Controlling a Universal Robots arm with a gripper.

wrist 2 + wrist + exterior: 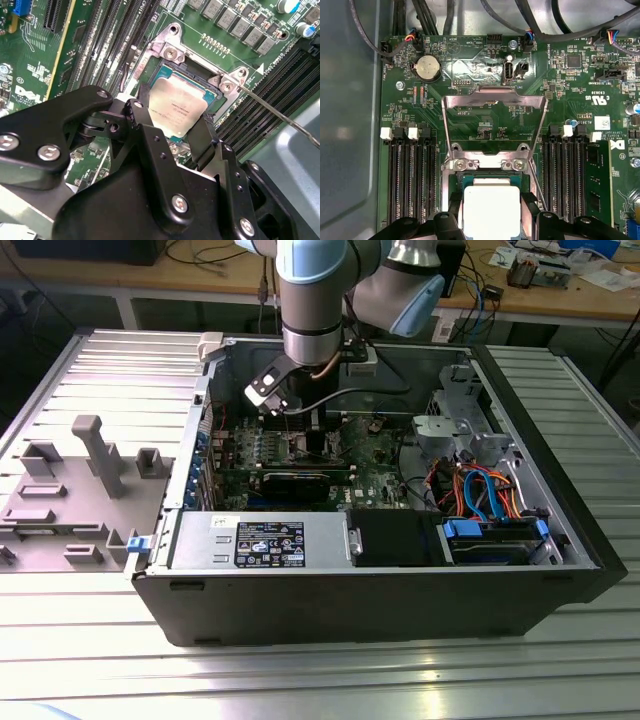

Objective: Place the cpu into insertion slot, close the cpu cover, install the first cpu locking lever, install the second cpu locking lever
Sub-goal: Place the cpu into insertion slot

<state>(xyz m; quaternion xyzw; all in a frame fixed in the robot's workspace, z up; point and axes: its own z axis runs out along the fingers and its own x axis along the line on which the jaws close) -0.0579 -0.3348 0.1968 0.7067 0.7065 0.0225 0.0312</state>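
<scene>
Plainly, exterior view first: pale blue and silver arm (315, 300) hanging straight down into an open black tower case (400, 590) laid on a ribbed silver metal bench (300, 680). End effector (303, 425) low over the green circuit board (375, 475). Grey plastic fixture block (90, 455) well apart from it, outside the case. Case walls and an orange and blue cable bundle (480, 495) some way off, so some room for sideways correction.

Next, second wrist view: black fingers (200, 137) clamped on two opposite edges of the small flat square silver-grey chip, the cpu (176, 102), right at the square silver-rimmed insertion slot (170, 50). Cannot tell whether fully seated. Likely trouble: a slight tilt or offset, then bent socket contacts. Or a fingertip catching the rim on opening and dragging the chip askew. Thin silver wire lever (280, 117) just beside one finger, a possible snag.

Last, first wrist view: thin silvery windowed frame, the cpu cover (495, 99), tipped open beyond the end effector, apart from the chip. Long black memory slots (412, 185) flanking both fingers. Round silver coin battery (427, 67) and black cables (445, 15) farther beyond.
</scene>
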